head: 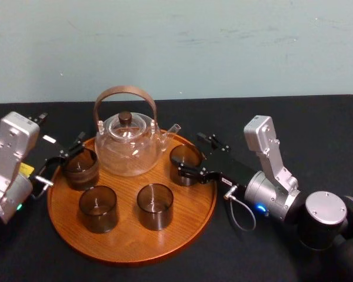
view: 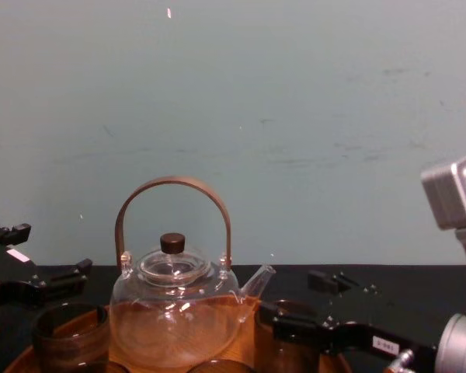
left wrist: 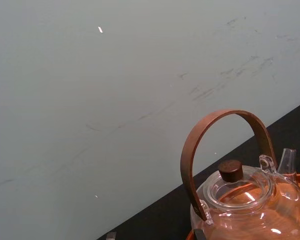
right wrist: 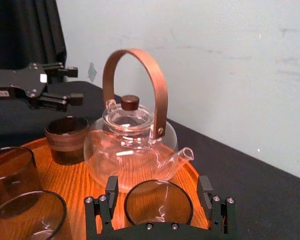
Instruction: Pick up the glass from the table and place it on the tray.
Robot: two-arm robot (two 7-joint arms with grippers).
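Note:
The round wooden tray (head: 126,247) lies on the black table (head: 294,120). A dark glass (head: 184,154) stands on the tray's right side, beside the teapot's spout. My right gripper (head: 192,156) is open and straddles this glass. In the right wrist view its fingers (right wrist: 111,192) flank the glass (right wrist: 158,205) with a small gap on each side. My left gripper (head: 73,148) is open at the tray's left edge, beside another dark glass (head: 81,168), with nothing between its fingers. The chest view shows the left gripper (view: 46,252) at lower left and the right gripper (view: 295,299) at lower right.
A glass teapot (head: 128,144) with a brown arched handle stands at the back of the tray. Two more dark glasses (head: 97,207) (head: 155,205) stand at the tray's front. Bare black table lies right of the tray and behind it, up to the pale wall.

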